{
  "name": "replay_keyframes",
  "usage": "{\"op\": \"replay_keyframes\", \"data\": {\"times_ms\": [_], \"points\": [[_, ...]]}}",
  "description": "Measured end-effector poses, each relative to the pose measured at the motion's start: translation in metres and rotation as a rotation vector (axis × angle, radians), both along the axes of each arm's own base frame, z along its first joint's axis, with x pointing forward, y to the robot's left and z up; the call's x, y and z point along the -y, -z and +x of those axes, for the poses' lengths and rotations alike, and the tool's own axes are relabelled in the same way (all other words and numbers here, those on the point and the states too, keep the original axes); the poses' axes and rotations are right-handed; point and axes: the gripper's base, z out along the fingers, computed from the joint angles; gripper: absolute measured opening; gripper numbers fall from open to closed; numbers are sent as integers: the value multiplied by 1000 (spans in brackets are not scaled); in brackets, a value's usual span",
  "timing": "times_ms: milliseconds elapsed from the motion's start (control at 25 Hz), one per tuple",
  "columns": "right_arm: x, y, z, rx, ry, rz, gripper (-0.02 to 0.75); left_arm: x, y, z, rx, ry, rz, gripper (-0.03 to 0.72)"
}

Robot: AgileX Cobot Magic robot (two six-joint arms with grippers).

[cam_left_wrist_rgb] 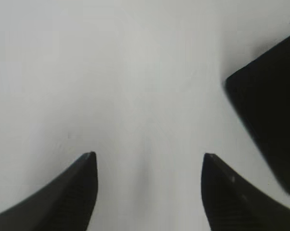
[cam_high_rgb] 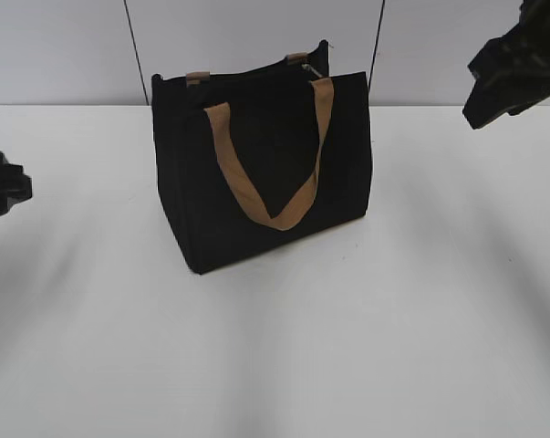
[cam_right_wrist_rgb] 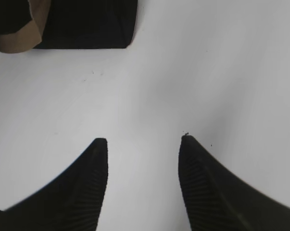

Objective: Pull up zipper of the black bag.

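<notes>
The black bag (cam_high_rgb: 261, 173) stands upright on the white bench (cam_high_rgb: 347, 347), and its zipper (cam_high_rgb: 313, 71) runs along the top rim. The left claw (cam_left_wrist_rgb: 148, 161) and the right claw (cam_right_wrist_rgb: 144, 142) are both spread wide, holding nothing, well apart from the bag

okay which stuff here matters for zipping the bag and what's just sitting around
For the job:
black bag
zipper on its top rim
left gripper, open
right gripper, open

Just there:
white table
two thin dark cables behind
</notes>
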Motion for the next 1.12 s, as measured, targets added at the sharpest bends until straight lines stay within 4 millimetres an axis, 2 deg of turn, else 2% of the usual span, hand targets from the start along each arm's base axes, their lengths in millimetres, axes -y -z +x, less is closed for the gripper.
{"op": "replay_keyframes", "data": {"times_ms": [200,440,680,960,1040,1120], "points": [[3,-11,-17,-58,-12,-11,367,-8,-1,-7,-228,-131,49,479],[4,-9,-26,-151,21,-13,367,6,-35,-4,-438,19,54,468],[11,-8,-25,-169,192,-23,367,8,-45,-4,-666,76,129,468],[54,-1,-22,-196,345,-21,367,7,-59,-7,-737,90,144,468],[65,10,-34,-244,379,-6,367,6,-62,-8,-727,98,154,468],[69,16,-55,-271,390,7,367,6,-66,-12,-713,103,144,468]]}}
